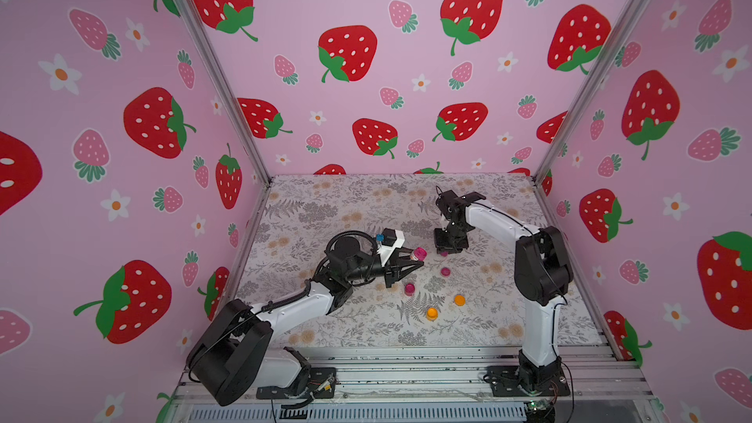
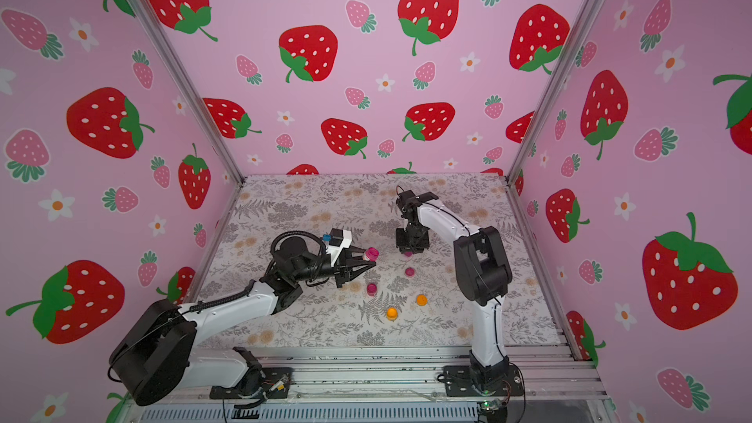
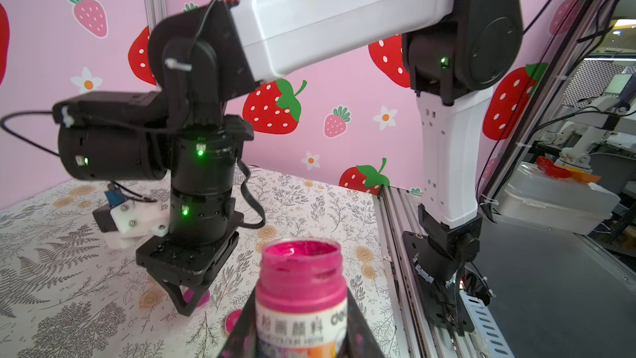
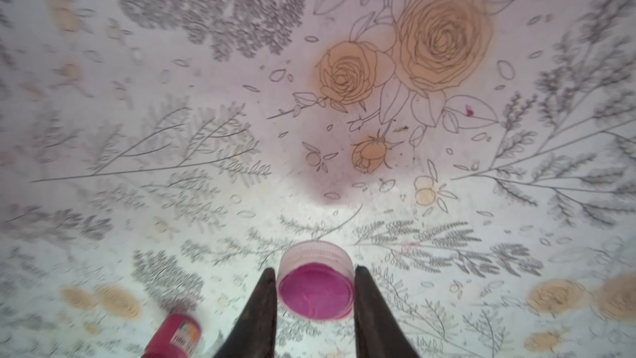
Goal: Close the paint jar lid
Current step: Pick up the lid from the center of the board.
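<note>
Pink lid (image 4: 316,282) pinched in the right gripper (image 4: 315,269); open jar (image 3: 301,280), clamped upright by the left gripper (image 1: 416,259), just beside it.

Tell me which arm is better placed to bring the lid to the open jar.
Right. The right end effector is shut on the pink lid just above the table, while the left end effector is busy holding the open paint jar.
</note>
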### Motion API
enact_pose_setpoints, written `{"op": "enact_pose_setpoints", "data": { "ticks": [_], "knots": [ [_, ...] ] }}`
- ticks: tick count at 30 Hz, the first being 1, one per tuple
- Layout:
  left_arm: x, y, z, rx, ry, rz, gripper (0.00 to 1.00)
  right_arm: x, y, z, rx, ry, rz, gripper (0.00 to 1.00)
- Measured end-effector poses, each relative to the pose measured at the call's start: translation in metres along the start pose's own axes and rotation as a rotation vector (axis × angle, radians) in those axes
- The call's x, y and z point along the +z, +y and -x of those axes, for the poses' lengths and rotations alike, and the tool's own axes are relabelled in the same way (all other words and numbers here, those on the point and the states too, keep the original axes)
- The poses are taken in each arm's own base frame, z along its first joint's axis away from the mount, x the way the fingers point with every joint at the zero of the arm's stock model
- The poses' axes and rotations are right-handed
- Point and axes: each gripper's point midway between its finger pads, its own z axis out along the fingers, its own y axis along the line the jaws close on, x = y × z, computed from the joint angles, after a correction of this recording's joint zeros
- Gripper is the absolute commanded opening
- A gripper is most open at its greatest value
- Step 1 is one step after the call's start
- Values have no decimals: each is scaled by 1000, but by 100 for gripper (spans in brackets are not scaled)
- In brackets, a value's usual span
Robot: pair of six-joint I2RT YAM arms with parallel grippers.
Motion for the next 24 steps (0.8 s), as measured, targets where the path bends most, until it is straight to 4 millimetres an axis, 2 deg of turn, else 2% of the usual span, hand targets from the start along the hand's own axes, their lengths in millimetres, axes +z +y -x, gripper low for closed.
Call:
{"op": "enact_pose_setpoints", "data": {
  "ticks": [4,7,13,20,24],
  "knots": [
    [-2,-2,-1,14,0,0,0,-48,7,1,9,-89,120,24],
    [-2,-2,-3,16,5,0,0,-74,12,-3,6,-126,195,24],
    [-2,-3,-5,18,9,-10,0,-102,28,-17,-38,-133,344,24],
    [-2,-6,-8,37,17,-29,0,-153,50,-38,-129,-180,550,24],
    [-2,-6,-11,43,27,-30,0,-170,61,-52,-190,-188,615,24]
  ]
}}
